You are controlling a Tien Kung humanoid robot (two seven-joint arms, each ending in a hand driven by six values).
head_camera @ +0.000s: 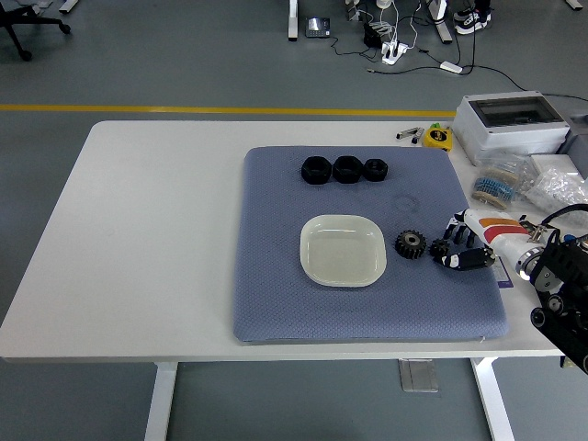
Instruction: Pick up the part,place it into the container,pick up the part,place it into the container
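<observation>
Head view shows the white worktop (156, 230) carrying a blue-grey mat (276, 294), with the empty shallow dish (343, 250) at its centre. At the dish's 3 o'clock lie a large gear (411, 243) and a small gear (440, 247). The right robot hand (461, 246), fingers curled loosely around the small gear without clearly gripping it, should close squarely before lifting.

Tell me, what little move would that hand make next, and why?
Probably close the right hand on the small black gear and lift it. Its fingers are around that gear on the blue mat, the larger black gear lies just to its left, and the shallow white dish is still empty.
</observation>
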